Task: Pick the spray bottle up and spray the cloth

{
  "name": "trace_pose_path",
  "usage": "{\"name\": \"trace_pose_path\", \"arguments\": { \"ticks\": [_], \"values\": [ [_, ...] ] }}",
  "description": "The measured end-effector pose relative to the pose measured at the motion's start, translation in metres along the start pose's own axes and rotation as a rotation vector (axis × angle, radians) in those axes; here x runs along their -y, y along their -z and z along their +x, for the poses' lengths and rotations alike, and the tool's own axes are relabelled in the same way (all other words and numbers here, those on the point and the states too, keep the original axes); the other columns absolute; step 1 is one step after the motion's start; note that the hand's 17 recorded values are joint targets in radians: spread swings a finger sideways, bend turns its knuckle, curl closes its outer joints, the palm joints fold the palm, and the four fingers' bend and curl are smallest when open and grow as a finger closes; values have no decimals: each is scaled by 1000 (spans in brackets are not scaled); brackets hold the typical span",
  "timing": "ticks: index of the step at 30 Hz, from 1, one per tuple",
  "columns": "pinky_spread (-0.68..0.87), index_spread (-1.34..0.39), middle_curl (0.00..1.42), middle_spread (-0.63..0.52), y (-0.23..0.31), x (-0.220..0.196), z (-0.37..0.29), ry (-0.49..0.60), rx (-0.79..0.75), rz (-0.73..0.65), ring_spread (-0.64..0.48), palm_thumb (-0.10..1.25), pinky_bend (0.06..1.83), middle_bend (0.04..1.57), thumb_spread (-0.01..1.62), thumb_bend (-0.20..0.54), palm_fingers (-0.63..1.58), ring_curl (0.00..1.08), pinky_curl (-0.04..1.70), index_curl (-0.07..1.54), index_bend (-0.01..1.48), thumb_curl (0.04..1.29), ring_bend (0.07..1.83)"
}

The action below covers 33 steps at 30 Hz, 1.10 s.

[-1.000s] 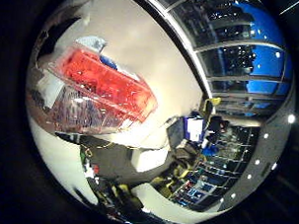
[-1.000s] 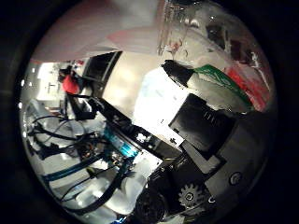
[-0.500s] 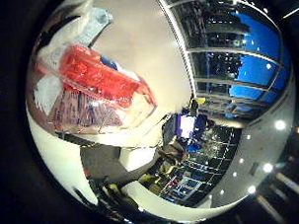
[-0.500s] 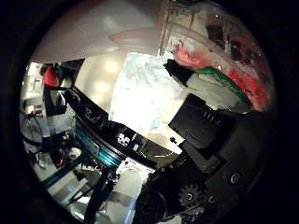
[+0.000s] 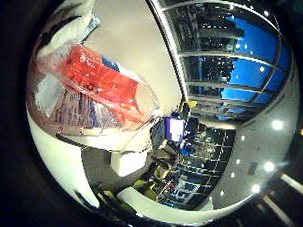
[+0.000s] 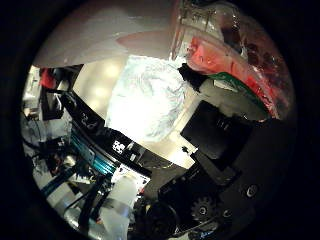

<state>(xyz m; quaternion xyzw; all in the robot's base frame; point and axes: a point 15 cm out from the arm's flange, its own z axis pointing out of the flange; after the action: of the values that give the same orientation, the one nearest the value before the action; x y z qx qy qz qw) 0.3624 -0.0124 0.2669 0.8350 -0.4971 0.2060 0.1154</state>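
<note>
The spray bottle [image 5: 98,82] is clear plastic with a red label and fills much of the right little finger side palm view, close to the palm. In the right thumb side palm view the spray bottle [image 6: 235,55] shows red and green print, with the black and white parts of my hand [image 6: 215,135] curled against it. A pale crumpled cloth [image 6: 150,95] lies on the white table [image 6: 100,35], below the palm and beside the bottle.
The teal and black arm [image 6: 90,165] reaches in from one edge of the right thumb side palm view. The right little finger side palm view shows the white table's edge [image 5: 164,54], blue-lit windows [image 5: 239,47] and a lit screen [image 5: 176,126] in the room beyond.
Both views have shifted, so the hand has moved. The cloth now fills the middle of the thumb side view, where before only part of it showed. The bottle stays fixed against the palm.
</note>
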Motion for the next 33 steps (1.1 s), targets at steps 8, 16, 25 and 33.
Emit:
{"name": "trace_pose_path", "arguments": {
  "ticks": [8, 16, 25, 33],
  "values": [
    [-150, -239, 712, -107, 13, 12, -33, -129, 227, 39, -237, 1040, 1016, 1421, 693, -21, 1105, 845, 1547, 924, 1094, 834, 1335],
    [-149, -239, 715, -108, 74, 48, -71, -281, 601, 153, -238, 1035, 1014, 1417, 671, -20, 1106, 850, 1542, 926, 1099, 848, 1330],
    [-149, -240, 716, -107, 104, 82, -110, -344, 934, 333, -239, 1030, 1016, 1419, 677, -19, 1108, 854, 1540, 930, 1099, 857, 1327],
    [-149, -241, 715, -107, 113, 106, -132, -377, 1103, 506, -240, 1029, 1021, 1420, 679, -19, 1107, 856, 1541, 932, 1098, 862, 1325]
  ]
}}
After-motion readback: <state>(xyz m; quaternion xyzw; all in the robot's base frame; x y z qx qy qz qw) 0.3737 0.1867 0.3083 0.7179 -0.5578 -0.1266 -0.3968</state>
